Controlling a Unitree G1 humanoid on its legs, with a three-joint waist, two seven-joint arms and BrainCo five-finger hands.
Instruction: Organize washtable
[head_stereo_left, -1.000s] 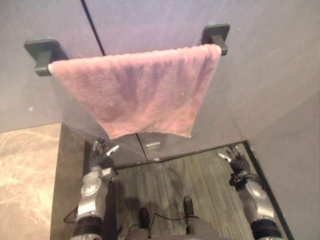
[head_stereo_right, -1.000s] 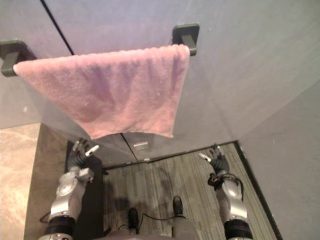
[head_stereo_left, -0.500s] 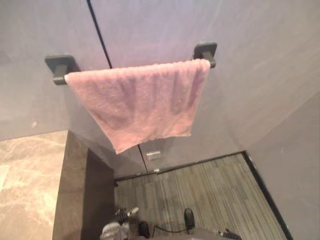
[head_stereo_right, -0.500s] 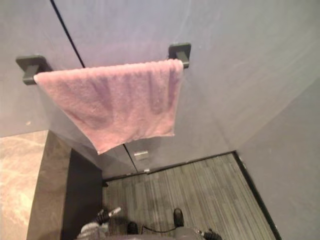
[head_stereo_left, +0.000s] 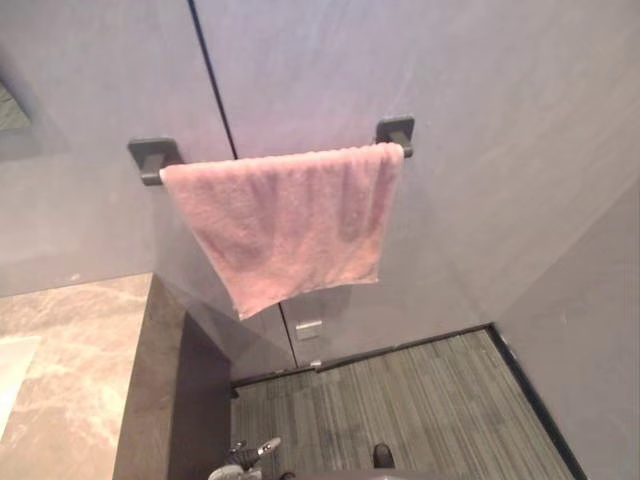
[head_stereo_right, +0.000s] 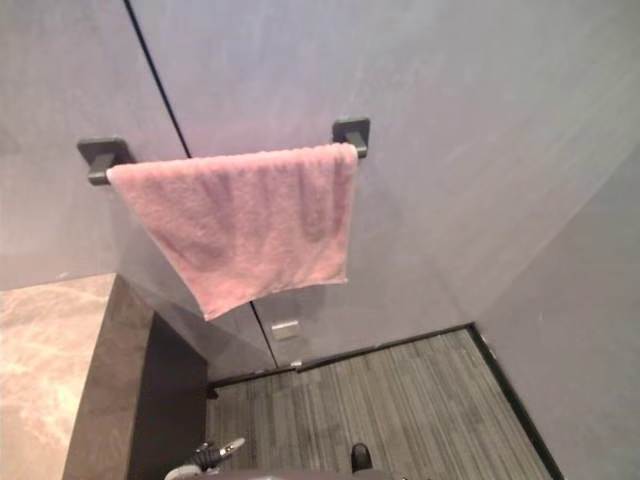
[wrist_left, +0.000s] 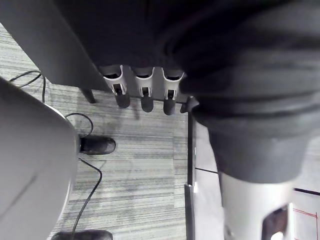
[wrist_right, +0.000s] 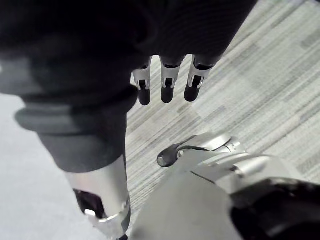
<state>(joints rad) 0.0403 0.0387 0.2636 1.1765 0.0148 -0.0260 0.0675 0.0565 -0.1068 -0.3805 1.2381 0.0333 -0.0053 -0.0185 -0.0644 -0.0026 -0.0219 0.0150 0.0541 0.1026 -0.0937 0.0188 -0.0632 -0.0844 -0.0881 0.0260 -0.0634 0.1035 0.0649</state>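
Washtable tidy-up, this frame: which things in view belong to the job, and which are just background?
Job: pink towel draped over dark towel bar; marble washtable top; left hand, right hand, both empty.
Background: grey wall; striped floor; small wall plate.

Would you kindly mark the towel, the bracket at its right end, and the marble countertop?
towel (head_stereo_left: 290, 225), left eye view, middle of the hanging cloth
bracket (head_stereo_left: 396, 129), left eye view, its dark wall plate
countertop (head_stereo_left: 80, 360), left eye view, bare marble surface

Pink towel, grey-striped floor, prob. beige-marbled counter.
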